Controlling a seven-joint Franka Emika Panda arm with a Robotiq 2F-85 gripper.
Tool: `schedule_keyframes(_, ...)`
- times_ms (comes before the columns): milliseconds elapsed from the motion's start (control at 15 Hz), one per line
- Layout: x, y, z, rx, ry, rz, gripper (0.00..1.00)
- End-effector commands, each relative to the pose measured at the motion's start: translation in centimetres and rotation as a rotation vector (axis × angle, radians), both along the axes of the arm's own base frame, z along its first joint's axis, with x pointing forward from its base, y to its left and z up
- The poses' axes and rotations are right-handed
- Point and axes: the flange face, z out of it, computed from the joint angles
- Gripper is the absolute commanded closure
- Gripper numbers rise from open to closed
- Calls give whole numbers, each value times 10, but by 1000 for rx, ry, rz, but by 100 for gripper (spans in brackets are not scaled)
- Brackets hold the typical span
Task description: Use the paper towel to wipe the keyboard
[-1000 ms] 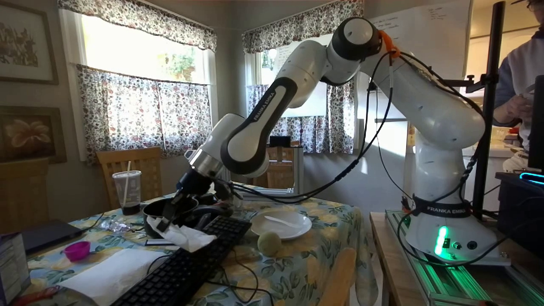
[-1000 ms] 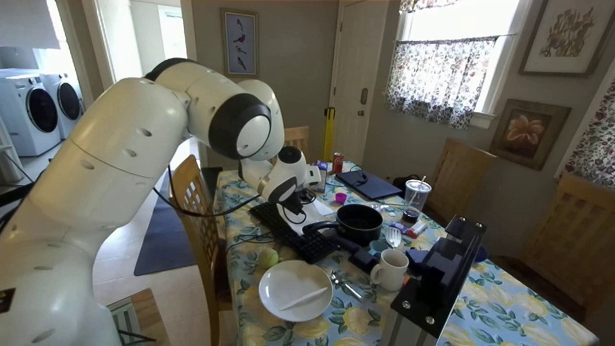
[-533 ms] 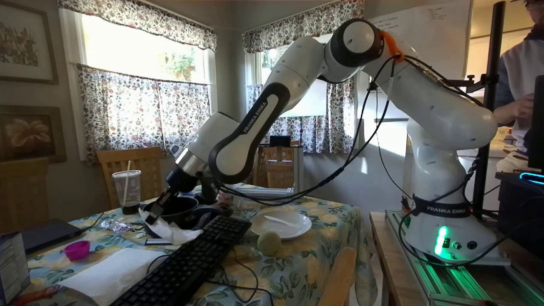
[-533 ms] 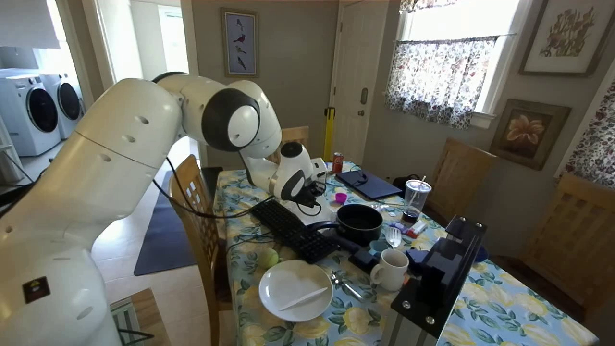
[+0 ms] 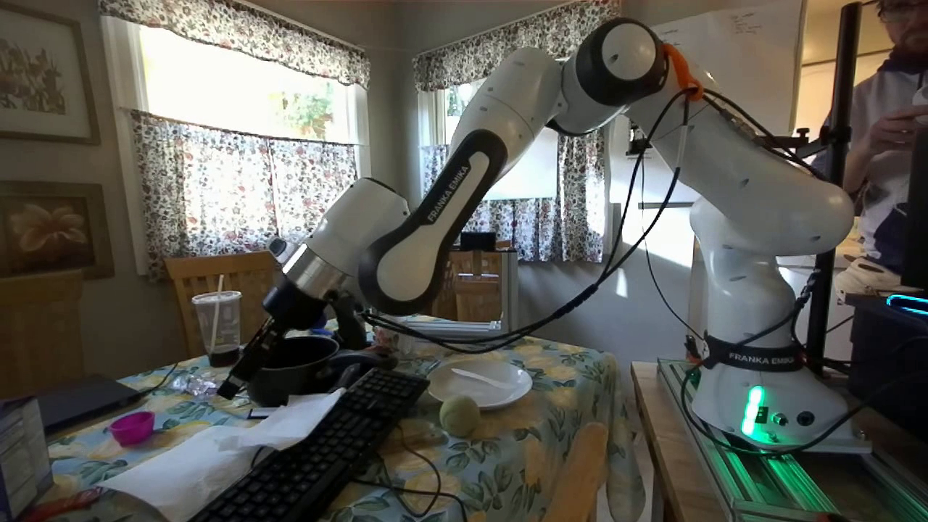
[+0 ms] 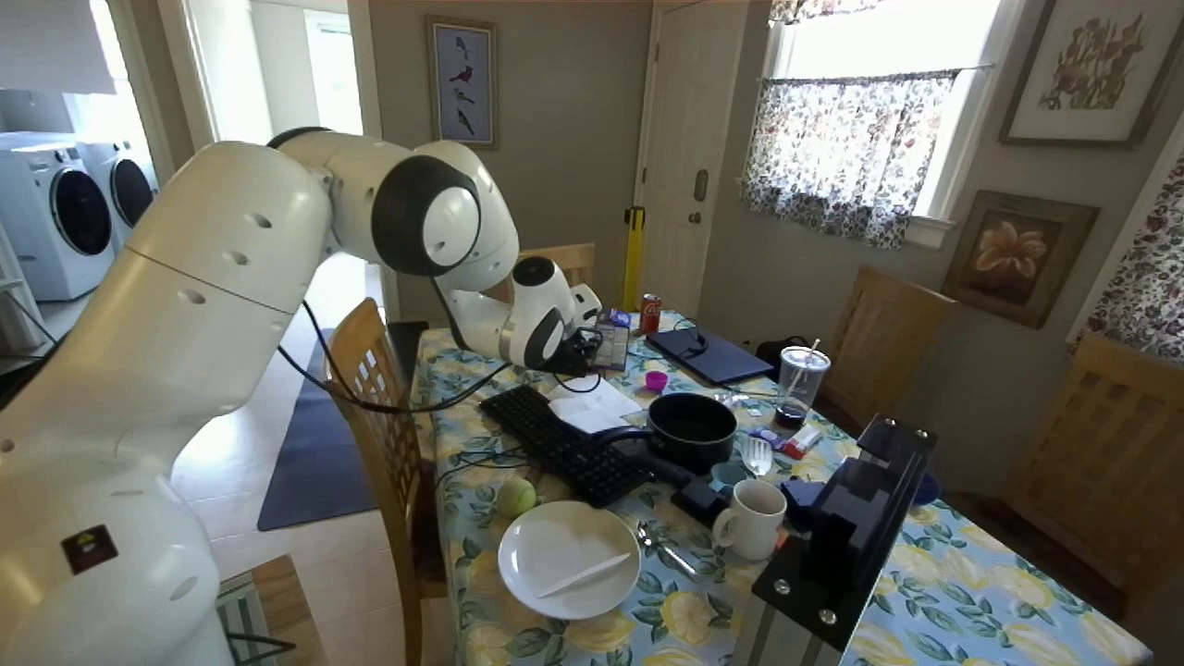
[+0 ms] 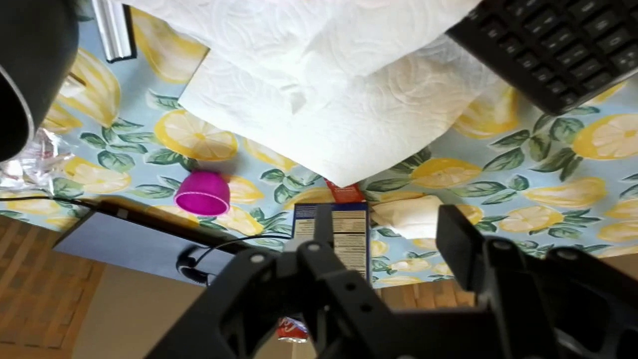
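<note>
The paper towel [image 5: 290, 426], white and crumpled, lies loose along the long side of the black keyboard [image 5: 319, 457]. It partly covers a flatter white sheet [image 5: 181, 467]. From the wrist view, the paper towel [image 7: 279, 35] fills the top, over the sheet [image 7: 344, 139], and a corner of the keyboard [image 7: 568, 45] shows at upper right. My gripper [image 7: 387, 227] is open, its fingers [image 7: 456, 244] well apart with nothing between them. In an exterior view the gripper [image 5: 233, 384] hangs beyond the towel, apart from it, beside the black pan.
The black pan [image 5: 293, 373] stands close by the gripper. A pink cup [image 5: 132, 428], a box [image 7: 355, 234] and a dark laptop [image 6: 710, 359] lie around it. Beyond the keyboard are a ball [image 5: 460, 415] and a white plate [image 5: 442, 395]; a mug [image 6: 760, 523] stands farther off.
The gripper has opened and let go of the paper towel, which has dropped beside the keyboard onto the sheet. In an exterior view the hand has moved left, away from the keyboard.
</note>
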Motion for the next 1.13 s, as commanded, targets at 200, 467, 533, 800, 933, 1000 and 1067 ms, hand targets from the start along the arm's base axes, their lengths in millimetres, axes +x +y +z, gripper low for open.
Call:
schedule_keyframes(200,-87,-4,27,-191,234,128,0)
schedule_keyframes(467,-131,-2,34,-279,362,299,0)
schedule_keyframes(533,-138,-5,39,-316,385,339,0)
schedule_keyframes(800,-159,-18,50,-448,491,474,0)
schedule_keyframes(933,-145,-10,44,-420,462,427,0)
schedule_keyframes(1000,-145,-10,45,-421,459,426,0)
schedule_keyframes(1067,-145,-9,44,-421,460,426,0)
